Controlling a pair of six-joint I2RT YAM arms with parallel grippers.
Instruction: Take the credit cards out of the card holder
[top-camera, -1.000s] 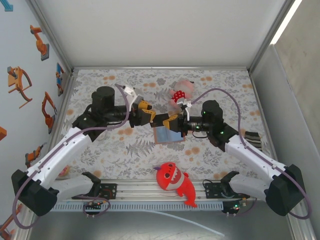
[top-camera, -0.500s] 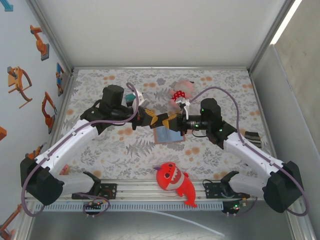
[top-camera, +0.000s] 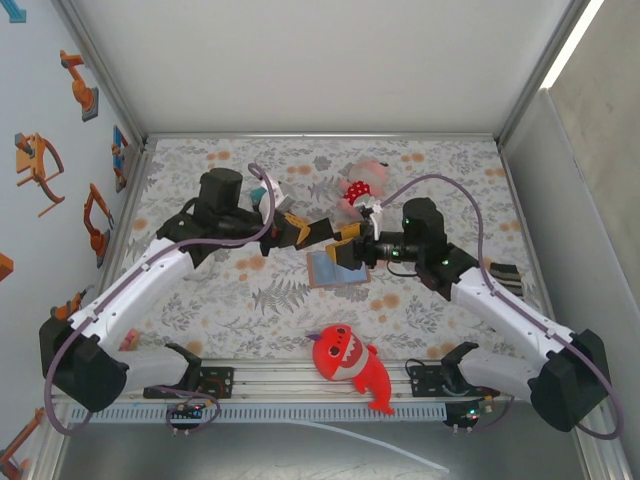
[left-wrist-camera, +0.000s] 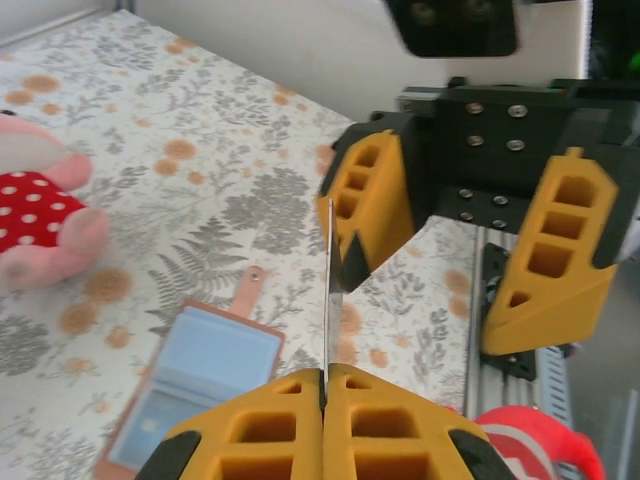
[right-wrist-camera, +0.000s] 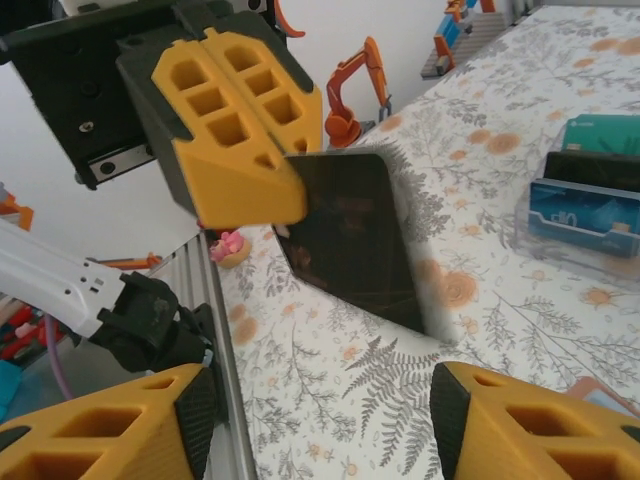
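One card (right-wrist-camera: 352, 240) between left gripper (left-wrist-camera: 325, 378) jaws

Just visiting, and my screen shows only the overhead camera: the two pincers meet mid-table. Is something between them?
Observer: Yes. The left wrist camera shows the left pincer shut on a thin card, seen edge-on.
Operator: Does the other pincer hold it too?
Observer: No. In the right wrist camera the right pincer stands open, not gripping the card.
Operator: And the wallet?
Observer: The card holder lies opened flat, blue-grey inside facing up, its small closure tab stretched out.
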